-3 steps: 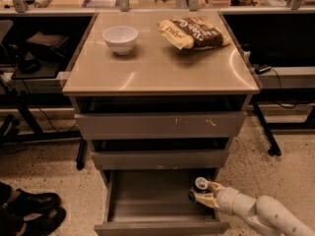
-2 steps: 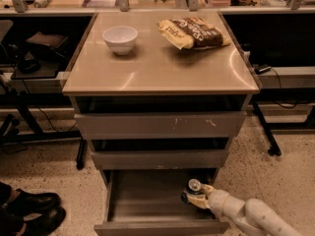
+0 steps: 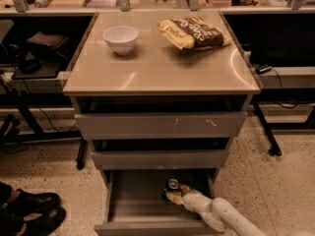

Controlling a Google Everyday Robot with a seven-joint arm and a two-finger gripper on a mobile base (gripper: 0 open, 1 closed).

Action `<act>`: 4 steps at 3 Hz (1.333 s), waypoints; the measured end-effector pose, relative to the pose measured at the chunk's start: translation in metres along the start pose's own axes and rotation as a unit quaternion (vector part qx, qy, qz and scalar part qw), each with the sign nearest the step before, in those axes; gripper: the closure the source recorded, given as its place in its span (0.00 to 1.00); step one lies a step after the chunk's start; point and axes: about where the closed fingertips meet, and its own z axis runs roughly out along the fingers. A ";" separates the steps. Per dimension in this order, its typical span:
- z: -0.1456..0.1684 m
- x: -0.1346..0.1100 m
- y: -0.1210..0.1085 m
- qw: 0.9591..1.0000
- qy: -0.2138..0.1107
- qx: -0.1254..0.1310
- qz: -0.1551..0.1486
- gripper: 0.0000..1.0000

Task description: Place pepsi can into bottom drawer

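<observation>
The bottom drawer (image 3: 133, 203) stands pulled open at the foot of the grey-brown cabinet, its flat floor bare on the left. My gripper (image 3: 171, 192) reaches in from the lower right and sits inside the drawer near its back right part. It is shut on the pepsi can (image 3: 173, 184). Only the can's silver top and a little of its dark side show, above the pale fingers (image 3: 175, 197). The can is upright, low over the drawer floor; I cannot tell whether it touches it.
A white bowl (image 3: 121, 37) and a chip bag (image 3: 193, 32) lie on the cabinet top (image 3: 157, 68). The scratched top drawer front (image 3: 160, 125) and the middle drawer (image 3: 160, 158) hang just above the arm (image 3: 224, 218). Black shoes (image 3: 29, 210) stand at lower left.
My gripper has moved left and a little deeper into the bottom drawer, carrying the can with it. Nothing else has moved.
</observation>
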 end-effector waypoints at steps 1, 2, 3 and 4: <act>0.017 0.035 -0.015 0.999 0.030 0.028 0.003 1.00; 0.015 0.031 -0.014 0.999 0.030 0.028 0.003 0.81; 0.015 0.031 -0.014 0.999 0.030 0.028 0.003 0.58; 0.015 0.031 -0.014 0.999 0.030 0.028 0.003 0.34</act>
